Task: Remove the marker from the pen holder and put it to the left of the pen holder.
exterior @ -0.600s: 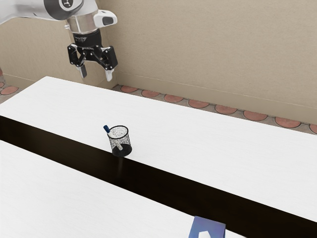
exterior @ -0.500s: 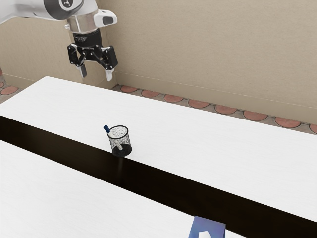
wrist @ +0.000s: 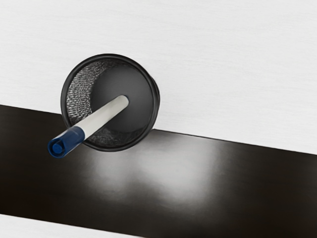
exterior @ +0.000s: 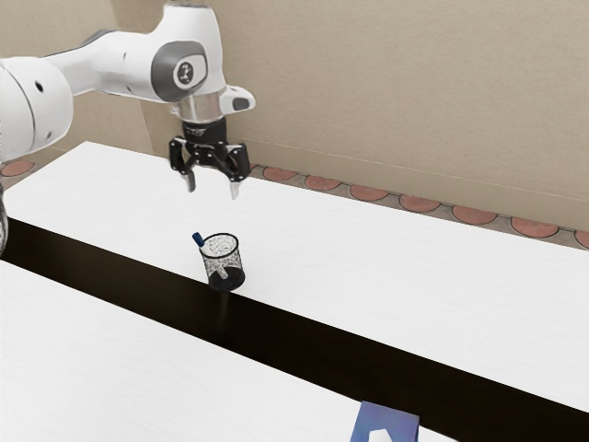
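The pincer (exterior: 213, 191) is open, with its two fingers standing apart and nothing between them. It hangs in the air over the table and points downward, higher than the pen holder (wrist: 79, 93) and well apart from it. The arm (exterior: 138, 64), white with some grey parts, enters from the exterior view's left.

The marker (wrist: 103, 119) is inside the pen holder, and the pincer does not touch it. It is standing in a tilted way: its blue end goes out above the rim and leans to the exterior view's left, while its whitish body goes down inside, toward the bottom of the holder. The holder is round and black, with a wall of mesh through which one can see the lower part of the marker. It stands upright on the white surface (exterior: 414, 276), just beside the border with a dark band (exterior: 313, 341). This band has a soft, pale shine in the wrist view, and another white surface (exterior: 110, 350) lies along its other side.

At the lower edge of the exterior view there is a blue object (exterior: 400, 424) with a white shape on it, well apart from the holder. Behind the table are a beige wall (exterior: 368, 83) and reddish round tiles (exterior: 420, 203) on the floor
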Available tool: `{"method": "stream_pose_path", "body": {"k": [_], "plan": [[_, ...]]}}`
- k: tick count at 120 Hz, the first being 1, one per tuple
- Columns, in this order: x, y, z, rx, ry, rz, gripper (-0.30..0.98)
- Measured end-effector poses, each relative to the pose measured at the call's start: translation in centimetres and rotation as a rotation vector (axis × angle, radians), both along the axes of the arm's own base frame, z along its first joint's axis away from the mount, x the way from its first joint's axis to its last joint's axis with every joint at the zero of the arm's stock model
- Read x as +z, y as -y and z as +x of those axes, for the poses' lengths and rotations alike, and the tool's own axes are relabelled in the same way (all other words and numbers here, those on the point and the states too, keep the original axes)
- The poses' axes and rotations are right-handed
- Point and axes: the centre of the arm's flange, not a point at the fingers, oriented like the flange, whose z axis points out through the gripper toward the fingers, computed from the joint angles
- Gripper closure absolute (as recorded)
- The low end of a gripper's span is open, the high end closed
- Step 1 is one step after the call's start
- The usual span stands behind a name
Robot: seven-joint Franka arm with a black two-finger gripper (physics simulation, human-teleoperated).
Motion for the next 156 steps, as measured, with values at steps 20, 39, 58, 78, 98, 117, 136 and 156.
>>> {"method": "stream_pose_path", "body": {"k": [20, 39, 58, 78, 98, 117, 136, 156], "plan": [[-1.4, -0.6, 0.4, 0.017, 0.022, -0.008, 0.0], [-7.3, -1.5, -3.3, 0.053, 0.003, -0.037, 0.0], [-6.9, -3.6, -5.6, 0.12, 0.108, -0.071, 0.0], [-6.7, -6.6, -5.6, 0.197, 0.17, -0.123, 0.0], [-9.2, -7.1, -5.8, 0.148, 0.199, -0.124, 0.0], [-11.2, -7.8, -5.2, 0.106, 0.204, -0.113, 0.0], [-12.6, -8.3, -3.8, 0.065, 0.228, -0.102, 0.0], [-13.4, -9.0, -2.3, 0.04, 0.238, -0.102, 0.01]]}}
